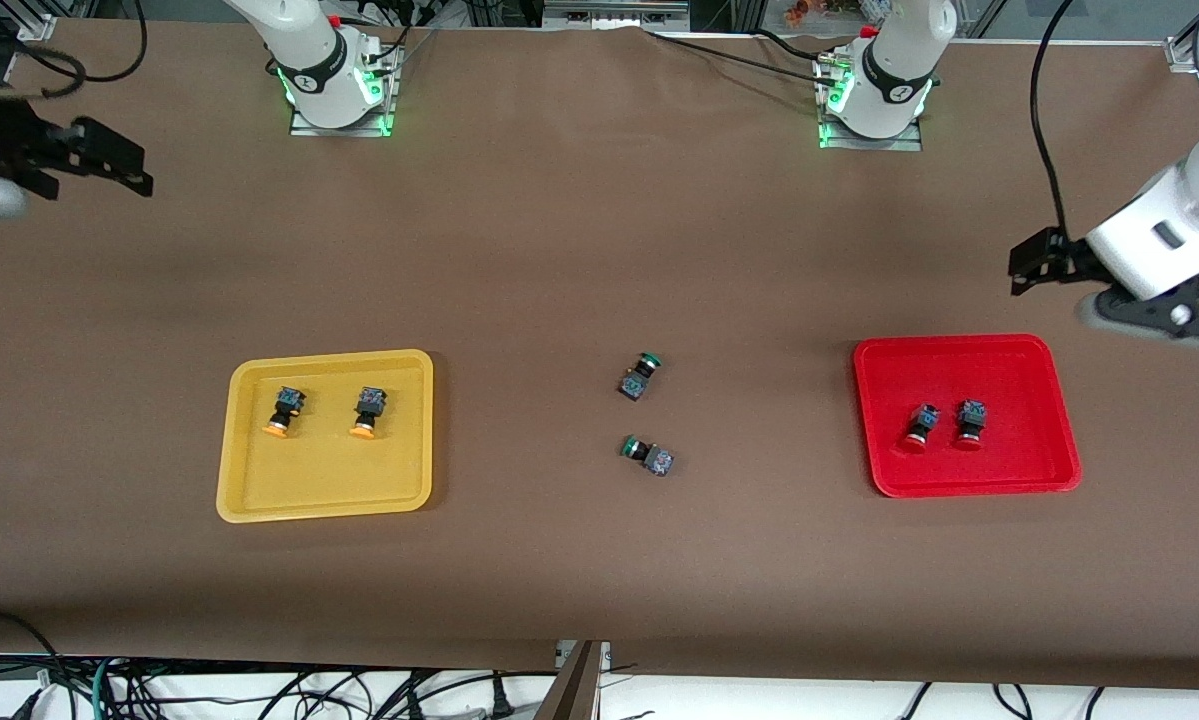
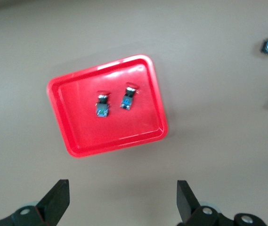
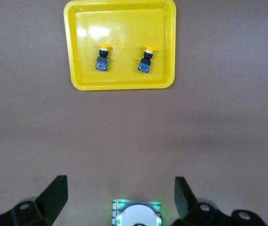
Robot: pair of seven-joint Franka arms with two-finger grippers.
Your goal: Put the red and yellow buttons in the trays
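a: where does the sorting stand?

b: it looks finished. both yellow-capped buttons (image 1: pixel 285 410) (image 1: pixel 367 412) lie inside the yellow tray (image 1: pixel 249 500), and both red-capped buttons (image 1: pixel 921 425) (image 1: pixel 970 423) lie side by side in the red tray (image 1: pixel 959 485), none touching a rim.

a: and the end effectors?

b: the left end effector (image 2: pixel 123 200) hangs released and empty over bare tabletop (image 1: pixel 559 250) at the left arm's end, just by the red tray. the right end effector (image 3: pixel 120 197) is likewise spread and empty, up over the right arm's end of the tabletop, well apart from the yellow tray.

a: so what does doing this step well mean?

b: i'd judge it's a clean retreat: keep both arms high and clear of the trays so nothing gets nudged out. leave the two green-capped buttons (image 1: pixel 639 376) (image 1: pixel 647 453) in the middle of the tabletop alone; they belong to neither tray.
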